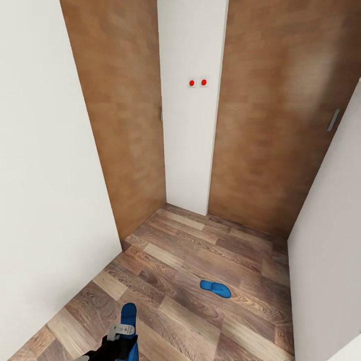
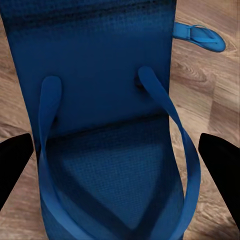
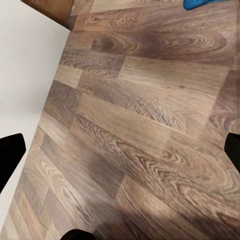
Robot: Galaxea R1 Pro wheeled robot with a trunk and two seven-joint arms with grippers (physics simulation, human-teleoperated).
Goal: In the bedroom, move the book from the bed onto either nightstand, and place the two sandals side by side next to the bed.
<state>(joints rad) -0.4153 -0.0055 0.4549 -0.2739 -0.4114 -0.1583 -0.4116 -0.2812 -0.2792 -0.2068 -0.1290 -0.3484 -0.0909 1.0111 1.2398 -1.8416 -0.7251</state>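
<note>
Left wall (image 1: 45,175): I read a plain white surface running from my nine o'clock down to the floor, cut off at the frame edge.
Left gripper (image 1: 122,335): it sits at my six o'clock in the head view, mostly cut off by the bottom edge. From the left wrist camera its two dark fingers (image 2: 14,162) stand wide apart on either side of a sandal; I cannot tell whether they press on it.
Near sandal (image 2: 100,130): bright blue, straps up, lying between those fingers. In the head view its heel end (image 1: 129,315) pokes out past the gripper and a bit more shows below it; the rest is hidden.
Wood floor (image 1: 190,260): brown planks.
Left door (image 1: 123,110): tall wood panel at eleven o'clock, top cut off.
Switch plate (image 1: 197,82): two red dots on the white strip at twelve o'clock, too small to make out further.
Far sandal (image 1: 215,288): blue, flat on the floor at about five o'clock, well apart from the near one.
Right door (image 1: 281,115): wood panel at one o'clock, grey handle (image 1: 333,120) at its edge.
Right gripper (image 3: 120,155): dark fingertips (image 3: 9,152) at the picture's sides, spread wide over bare planks, gripping nothing.
</note>
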